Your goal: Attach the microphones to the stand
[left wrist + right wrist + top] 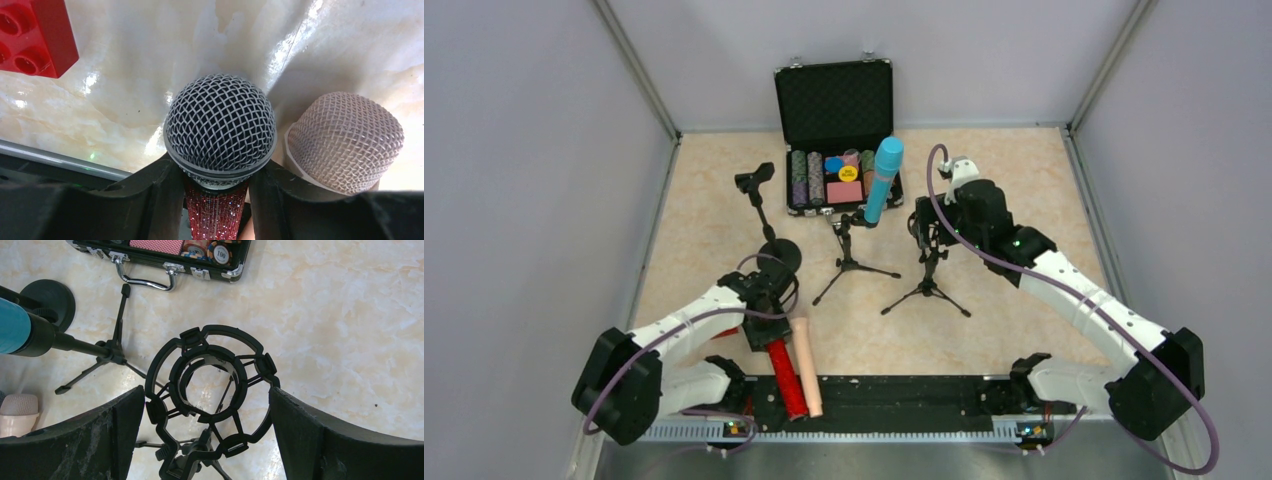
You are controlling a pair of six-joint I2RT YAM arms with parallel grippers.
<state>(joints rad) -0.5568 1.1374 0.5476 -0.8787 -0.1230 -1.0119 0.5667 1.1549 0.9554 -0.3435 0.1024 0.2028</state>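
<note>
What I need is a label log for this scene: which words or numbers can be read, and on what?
"100": on a poker chip in the open case, right wrist view.
Dark print on the yellow chip, top view: too small to read.
No other text can be read in any view.

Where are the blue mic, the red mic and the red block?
blue mic (882, 185): top view, the middle of its blue body.
red mic (220, 122): left wrist view, its silver mesh head.
red block (30, 35): left wrist view, its studded face.
</note>
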